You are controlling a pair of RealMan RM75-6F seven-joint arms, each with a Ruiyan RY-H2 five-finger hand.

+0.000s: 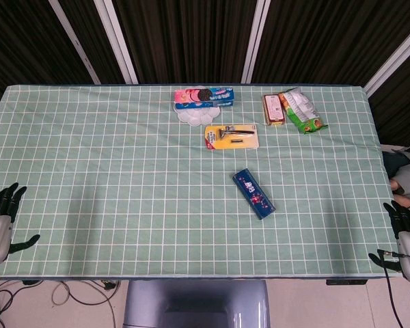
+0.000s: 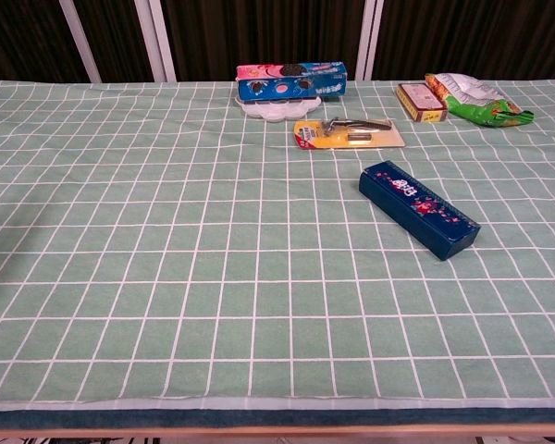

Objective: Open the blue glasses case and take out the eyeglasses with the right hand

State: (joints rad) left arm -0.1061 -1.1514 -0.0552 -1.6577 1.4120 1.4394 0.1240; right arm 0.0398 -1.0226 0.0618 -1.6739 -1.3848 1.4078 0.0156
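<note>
Blue glasses case [image 1: 253,193] lies closed, writing unreadable; each robot hand, left [image 1: 1,217] and right [image 1: 400,237], spread, empty.

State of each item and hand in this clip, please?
blue glasses case: closed, flat on table, untouched
left hand: open, at table edge
right hand: open, at table edge
cookie box: closed
razor pack: sealed
green snack bag: lying crumpled

We see the left hand [image 1: 1,217] cut off by the head view's left edge, the right hand [image 1: 400,236] by its right edge; the chest view shows neither. The closed long blue floral glasses case [image 2: 418,209] hides its contents. Print on the small red-and-tan box [image 1: 273,109] near the tabletop's far edge is too small to read.
</note>
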